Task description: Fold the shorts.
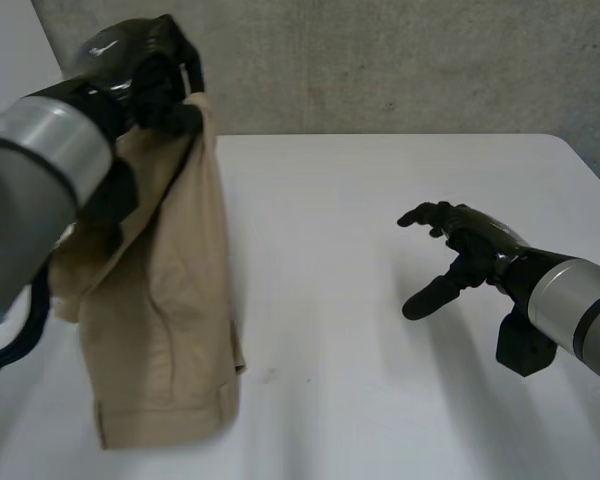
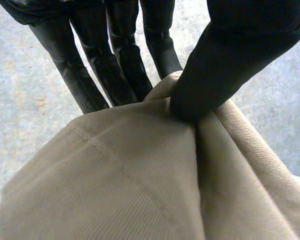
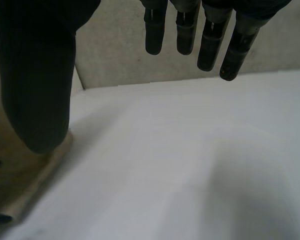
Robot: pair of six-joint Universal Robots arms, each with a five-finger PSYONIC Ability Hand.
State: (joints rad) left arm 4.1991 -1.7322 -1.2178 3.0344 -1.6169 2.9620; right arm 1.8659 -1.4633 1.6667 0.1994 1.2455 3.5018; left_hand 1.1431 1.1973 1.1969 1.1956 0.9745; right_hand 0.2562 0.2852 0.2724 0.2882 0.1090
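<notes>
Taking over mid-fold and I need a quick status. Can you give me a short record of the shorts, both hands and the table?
shorts: tan, held up by one end, hanging down; lower end appears to rest on the table
left hand: raised, pinching the top of the shorts between thumb and fingers
right hand: open, relaxed, above bare table, apart from the shorts
fold: not yet made

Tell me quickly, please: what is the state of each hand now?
Left hand: closed, pinching the top of the shorts between thumb and fingers.
Right hand: open, holding nothing, over the table.
</notes>
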